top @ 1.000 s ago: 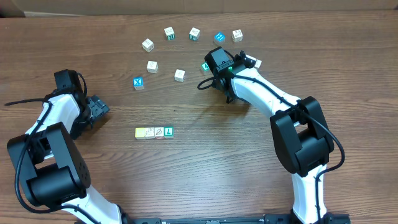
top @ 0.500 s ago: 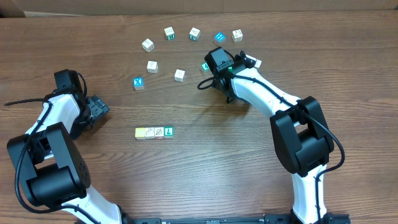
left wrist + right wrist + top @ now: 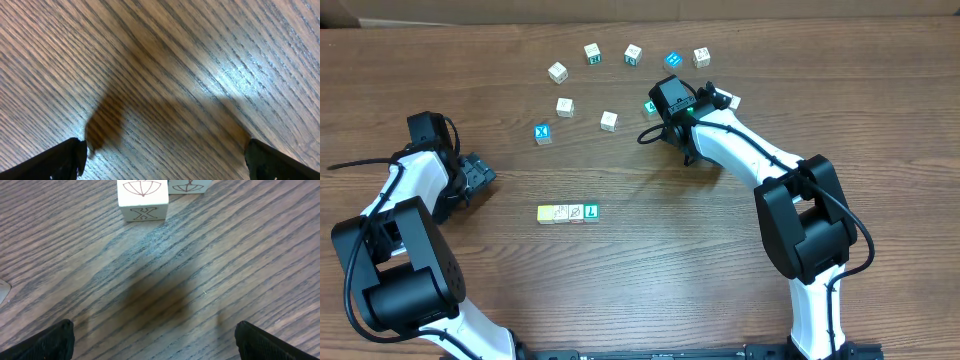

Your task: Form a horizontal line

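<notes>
The horizontal line (image 3: 569, 213) lies at the table's middle: a pale yellow cube (image 3: 545, 213), two white cubes with drawings (image 3: 560, 213) (image 3: 577, 213) and a green cube with a white "L" (image 3: 592, 211), side by side and touching. My left gripper (image 3: 478, 175) (image 3: 165, 160) rests open to the line's left, only bare wood between its fingers. My right gripper (image 3: 665, 143) (image 3: 155, 342) hovers open up and to the right of the line, holding nothing. In the right wrist view a white cube marked "X" (image 3: 143, 199) stands ahead of the fingers.
Loose cubes form an arc at the back: white ones (image 3: 557, 72) (image 3: 592, 52) (image 3: 633, 54) (image 3: 701, 57) (image 3: 565, 106) (image 3: 609, 121), blue ones (image 3: 543, 133) (image 3: 672, 61), and a teal cube (image 3: 649, 107) right beside the right wrist. A cardboard edge (image 3: 640, 8) runs along the back.
</notes>
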Available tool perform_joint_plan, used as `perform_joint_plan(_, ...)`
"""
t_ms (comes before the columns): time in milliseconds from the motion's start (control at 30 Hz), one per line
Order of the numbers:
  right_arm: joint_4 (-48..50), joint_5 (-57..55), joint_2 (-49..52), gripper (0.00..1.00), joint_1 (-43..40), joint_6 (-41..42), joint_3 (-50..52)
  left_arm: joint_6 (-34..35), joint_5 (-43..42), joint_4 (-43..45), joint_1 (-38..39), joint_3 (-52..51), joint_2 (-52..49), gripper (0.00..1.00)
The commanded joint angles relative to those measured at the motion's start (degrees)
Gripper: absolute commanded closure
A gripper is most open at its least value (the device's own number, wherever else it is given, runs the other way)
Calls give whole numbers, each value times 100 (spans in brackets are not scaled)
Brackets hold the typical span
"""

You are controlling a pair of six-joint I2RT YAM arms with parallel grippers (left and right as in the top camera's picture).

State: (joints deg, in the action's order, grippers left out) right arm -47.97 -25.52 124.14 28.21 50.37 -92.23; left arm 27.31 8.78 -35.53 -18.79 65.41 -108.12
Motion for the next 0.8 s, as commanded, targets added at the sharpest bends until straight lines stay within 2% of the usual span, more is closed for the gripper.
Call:
perform_joint_plan(0,33,-79,-164,0,0,26,35,13,37,-17,44,-37,-149,1)
perform_joint_plan(767,33,-79,-164,0,0,26,35,13,37,-17,33,-37,133,0)
